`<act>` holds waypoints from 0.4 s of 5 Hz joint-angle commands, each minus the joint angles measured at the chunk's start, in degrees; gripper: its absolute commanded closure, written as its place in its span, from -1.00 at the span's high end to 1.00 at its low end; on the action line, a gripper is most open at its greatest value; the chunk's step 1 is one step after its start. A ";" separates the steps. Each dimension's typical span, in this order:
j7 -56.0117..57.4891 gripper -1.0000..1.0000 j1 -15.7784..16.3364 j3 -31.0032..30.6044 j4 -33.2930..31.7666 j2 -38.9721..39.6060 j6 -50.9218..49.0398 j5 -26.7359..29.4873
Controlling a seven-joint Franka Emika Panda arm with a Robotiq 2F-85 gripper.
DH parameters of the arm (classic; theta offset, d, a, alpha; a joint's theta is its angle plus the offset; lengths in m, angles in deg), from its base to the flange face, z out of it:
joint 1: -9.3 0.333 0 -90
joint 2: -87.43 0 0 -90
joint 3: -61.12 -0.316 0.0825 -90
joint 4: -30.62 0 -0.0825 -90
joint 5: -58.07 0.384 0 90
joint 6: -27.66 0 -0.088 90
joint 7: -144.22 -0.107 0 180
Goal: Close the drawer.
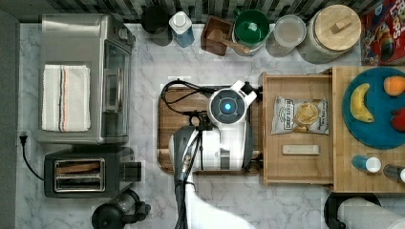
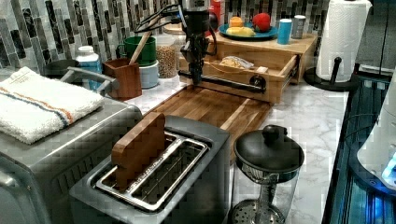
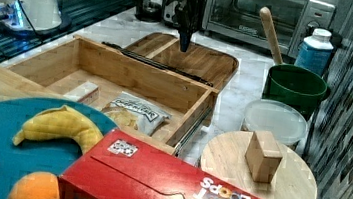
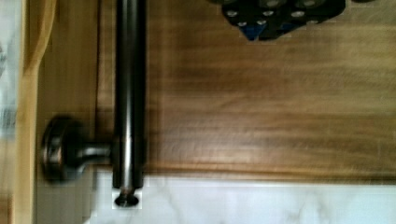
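From top view: drawer (image 1: 296, 129) pulled fully out from under light-wood top (image 1: 344, 167), chip bag (image 1: 299, 115) inside; arm over dark tray (image 1: 167, 119).
Left view: hand (image 2: 195, 77) pointing down in front of handle (image 2: 229, 83), not touching.
Right view: hand (image 3: 184, 42) beyond drawer front.
Wrist view: handle (image 4: 129, 93) end over tray and table (image 4: 261, 200). Finger opening: closed.

Arm body hides drawer (image 1: 296, 164) handle in top view; handle bar (image 4: 129, 93) cut off in wrist view.
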 commanded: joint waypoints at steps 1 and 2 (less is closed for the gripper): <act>11.45 -1.00 -4.43 0.78 0.93 3.09 1.92 1.47; 16.05 -1.00 -6.65 1.17 2.70 5.57 0.32 3.88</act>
